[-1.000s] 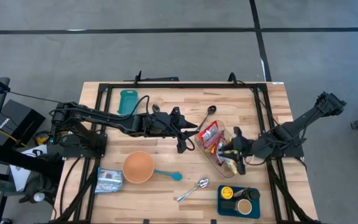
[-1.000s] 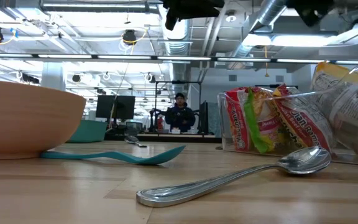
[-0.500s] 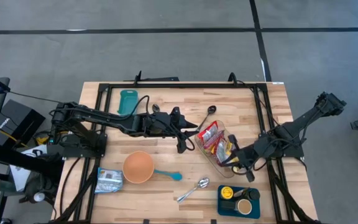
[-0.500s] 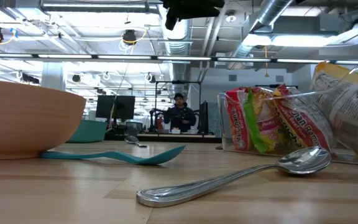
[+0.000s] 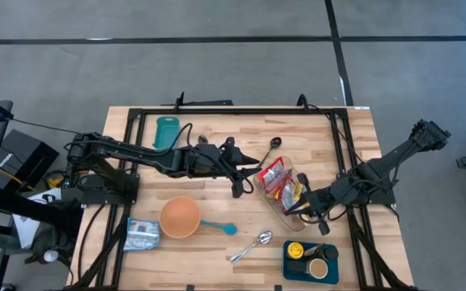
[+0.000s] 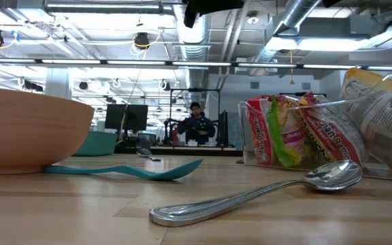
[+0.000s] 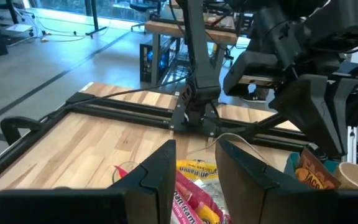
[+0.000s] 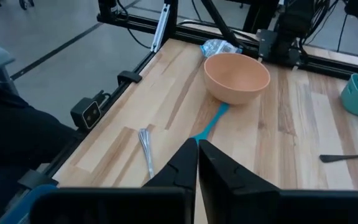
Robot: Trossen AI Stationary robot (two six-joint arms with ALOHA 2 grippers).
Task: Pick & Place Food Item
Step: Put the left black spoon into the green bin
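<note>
Even overhead light, soft shadows. Ceiling strip lights (image 6: 182,64) glare in low view; near steel spoon (image 6: 257,194) slightly blurred.

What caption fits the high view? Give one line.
Left gripper hovers beside the snack bin; right gripper, shut, at its other side; bowl nearby.

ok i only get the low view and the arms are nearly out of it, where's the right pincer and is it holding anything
Observer: The right pincer sits at the right end of the clear container, shut and holding nothing.
Operator: and the left one
Observer: The left pincer hovers just left of that container, its fingers a little apart with nothing between them.
Operator: anything hidden behind the bowl for me
Observer: Yes, a blue and white packet lies flat on the table just left of the orange bowl.
</note>
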